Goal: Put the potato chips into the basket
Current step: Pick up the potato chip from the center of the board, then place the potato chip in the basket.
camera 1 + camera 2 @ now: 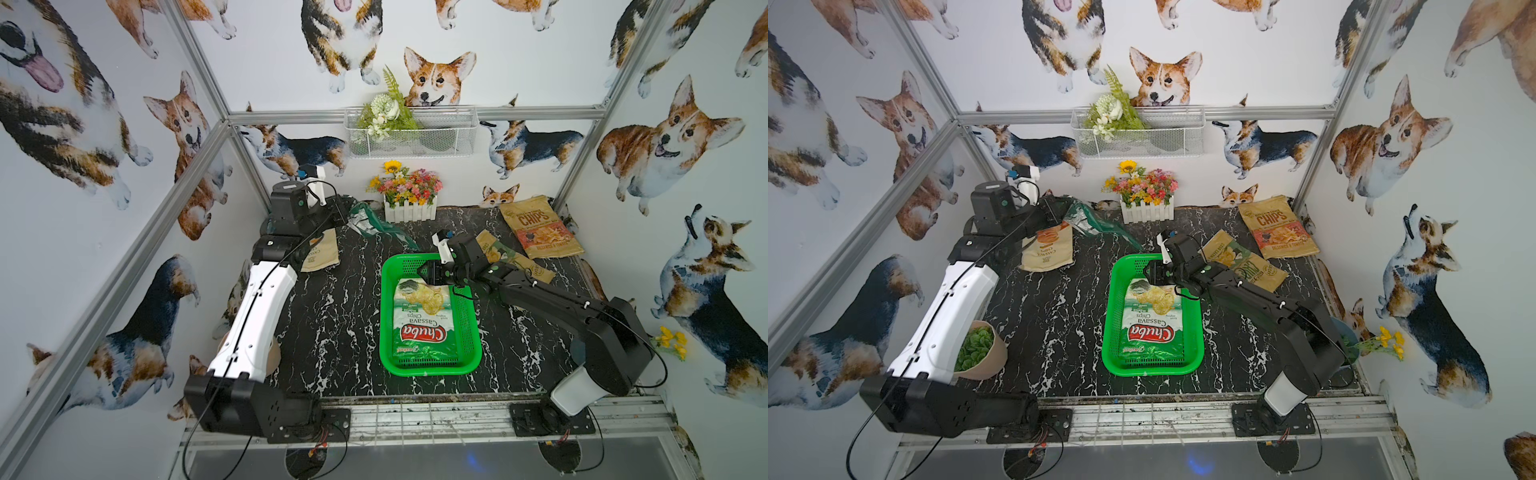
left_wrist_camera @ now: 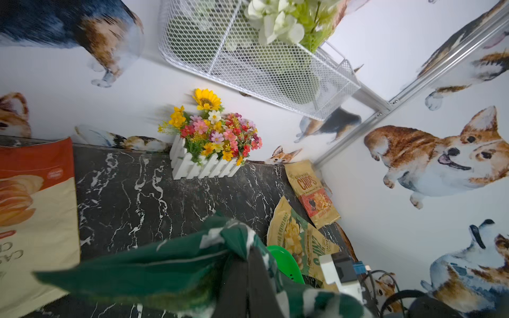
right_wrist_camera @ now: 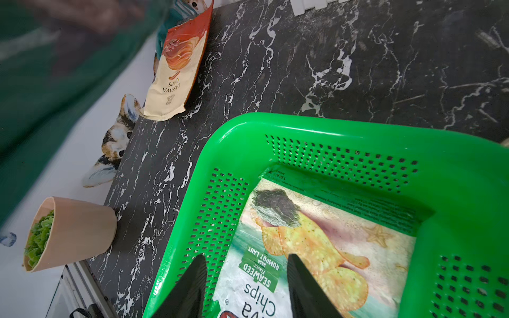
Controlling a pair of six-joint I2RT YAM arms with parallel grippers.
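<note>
My left gripper (image 1: 345,212) is shut on the dark green potato chips bag (image 1: 376,226), which hangs crumpled from its fingers (image 2: 248,278) at the back left. The green basket (image 1: 388,316) sits mid-table with the white-green Chuba bag (image 1: 424,320) lying flat inside. Over the basket's far end my right gripper (image 3: 245,264) stands open above that bag, holding nothing. A cream and red-orange bag (image 1: 1046,249) lies at the left. The kraft CHIPS bag with red lettering (image 1: 540,228) and the one with green lettering (image 1: 1246,262) lie at the back right.
A white fence box of flowers (image 1: 409,199) stands at the back edge, under a white wire basket (image 1: 411,133) on the wall. A tan pot with a green plant (image 1: 980,349) stands at the front left beside the left arm. Yellow flowers (image 1: 1387,340) are at the right wall.
</note>
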